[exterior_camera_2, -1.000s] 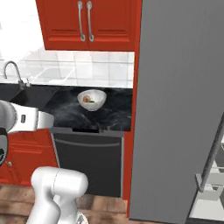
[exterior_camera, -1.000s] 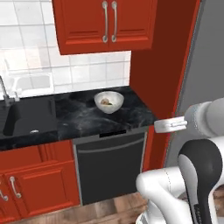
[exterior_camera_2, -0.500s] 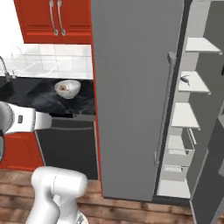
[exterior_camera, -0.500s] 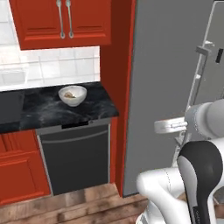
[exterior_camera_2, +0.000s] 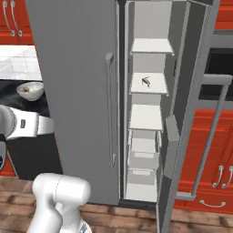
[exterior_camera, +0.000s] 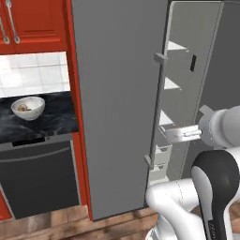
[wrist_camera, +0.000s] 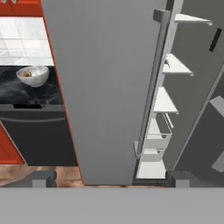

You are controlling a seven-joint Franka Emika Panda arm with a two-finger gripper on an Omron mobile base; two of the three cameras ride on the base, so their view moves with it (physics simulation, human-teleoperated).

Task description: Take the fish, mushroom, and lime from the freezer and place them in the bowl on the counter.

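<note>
The freezer (exterior_camera: 117, 93) stands with its right compartment open, showing pale shelves (exterior_camera_2: 145, 117). A small dark elongated thing (exterior_camera_2: 146, 82) lies on the second shelf; it is also in the hand view (wrist_camera: 166, 64) and may be the fish. The bowl (exterior_camera: 28, 108) sits on the counter (exterior_camera: 58, 121) to the left and holds something small and brownish (wrist_camera: 28, 74), too small to name. The lime is out of view. My gripper (wrist_camera: 111, 178) hangs well back from the freezer, open, with nothing between its fingertips (wrist_camera: 43, 178). In the left base view my gripper (exterior_camera: 169, 135) points left, in front of the lower shelves.
A long vertical bar handle (exterior_camera_2: 110, 109) runs down the shut freezer door. The open door (exterior_camera_2: 182, 154) swings out on the right with a bar handle (exterior_camera_2: 210, 145). A black dishwasher (exterior_camera: 40, 178) sits under the counter. Red cabinets (exterior_camera_2: 220, 150) flank both sides. The floor is wood.
The whole picture has shifted: the base has moved right, from facing the counter and bowl to facing the open freezer. The gripper stays open.
</note>
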